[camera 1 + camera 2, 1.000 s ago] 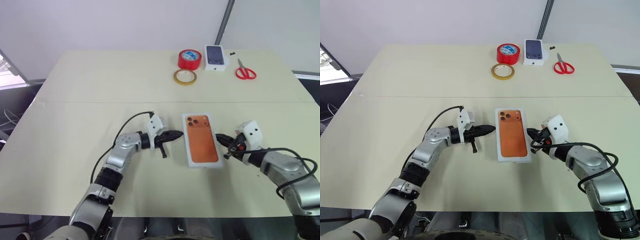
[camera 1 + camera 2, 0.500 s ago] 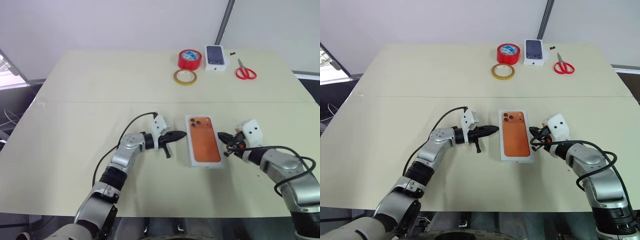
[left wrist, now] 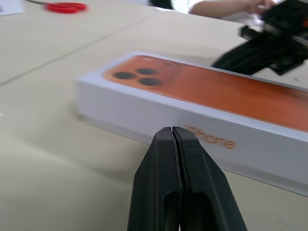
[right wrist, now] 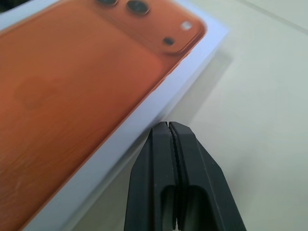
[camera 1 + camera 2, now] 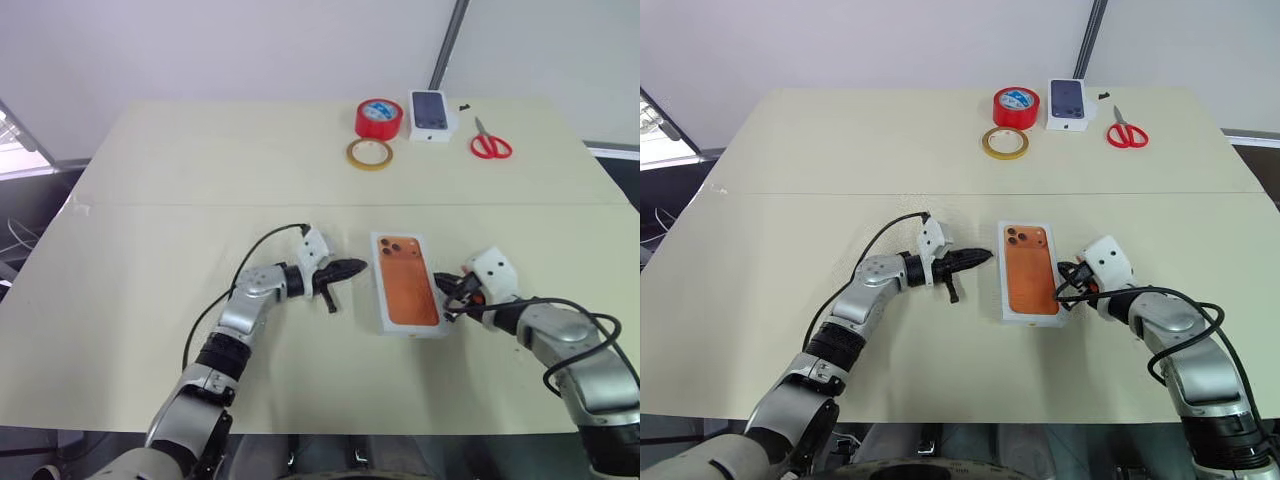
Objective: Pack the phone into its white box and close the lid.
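**Table** (image 5: 150,200): beige top, seam running left-right across the mid area.

**White box** (image 3: 159,118): lies flat on the near half of the table, approx. centre, slightly right. Long axis runs near-far.
- Orange top face (image 5: 405,285) is framed by a white border, w/ a three-lens cluster at the far-left corner.
- The left long wall carries orange lettering.
- The orange face is not the phone itself lying in the box but a print on the lid.

**Left gripper** (image 5: 357,267): fingers pressed together, nothing between them.
- Points about level toward the right, at the box's left long wall near its far end.
- Tip is just beside the wall; contact cannot be told.

**Right gripper** (image 4: 169,126): fingers also pressed together, holding nothing.
- Points left and slightly down, at the base of the box's right long wall, approx. mid-length.
- Tip is just beside the wall; contact cannot be told.

The box sits between the two grippers.

**Other items**, all at the far edge, well apart from the box:
- Red tape roll (image 5: 379,119).
- Yellowish tape ring (image 5: 370,154), just near-left of the red roll.
- Small white box w/ a dark phone picture (image 5: 431,113), just right of the red roll.
- Red scissors (image 5: 490,146), right of that small box.
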